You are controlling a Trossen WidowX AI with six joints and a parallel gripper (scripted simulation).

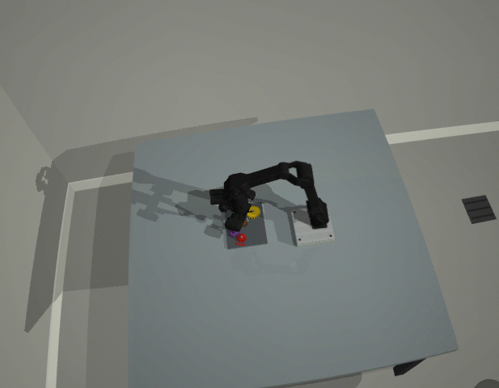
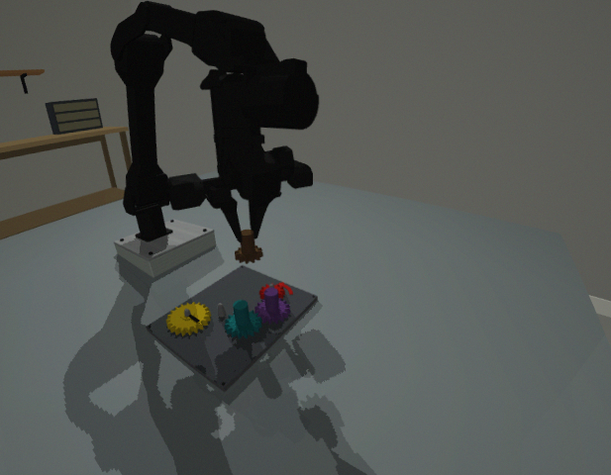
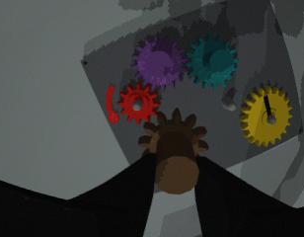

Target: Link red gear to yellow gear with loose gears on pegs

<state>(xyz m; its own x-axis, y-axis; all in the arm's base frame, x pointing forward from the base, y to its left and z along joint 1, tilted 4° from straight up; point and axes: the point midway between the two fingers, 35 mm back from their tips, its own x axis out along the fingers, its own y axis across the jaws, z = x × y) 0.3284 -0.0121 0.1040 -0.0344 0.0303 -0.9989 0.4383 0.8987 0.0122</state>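
As the black gripper (image 1: 243, 221) (image 2: 248, 237) (image 3: 176, 164) hovers over the grey board: its two fingers pinch the upright hub of a brown toothed gear (image 1: 245, 223) (image 2: 248, 252) (image 3: 177, 175).
Brown gear: in the air above the board (image 1: 257, 235) (image 2: 197, 296) (image 3: 196, 99), teeth lowermost and hub upward – clear of every peg.
Red gear: a small toothed wheel (image 1: 241, 238) (image 2: 267, 294) (image 3: 128, 111) on its peg, beside a curved red arrow (image 1: 240, 244) (image 2: 286, 288) (image 3: 111, 104).
Purple gear: a toothed wheel with a tall round hub (image 1: 233, 234) (image 2: 271, 309) (image 3: 159, 61), on the board next to the red gear, their teeth appearing to meet.
Teal gear: a hubbed wheel (image 2: 242, 325) (image 3: 211, 61) beside the purple one, teeth meeting in the wrist view; hidden from above.
Grey peg: short and bare (image 2: 221, 311) (image 3: 229, 104), standing between the teal and yellow gears.
Yellow gear: a larger, black-striped wheel (image 1: 253, 212) (image 2: 177, 320) (image 3: 256, 123) on its peg, apart from the teal gear.
Pale base: a block (image 1: 314, 240) (image 2: 185, 250) under the black arm (image 1: 266, 174) (image 2: 142, 117), on the blue-grey table (image 1: 282, 313) (image 2: 449, 307) (image 3: 43, 99) – well apart from the board.
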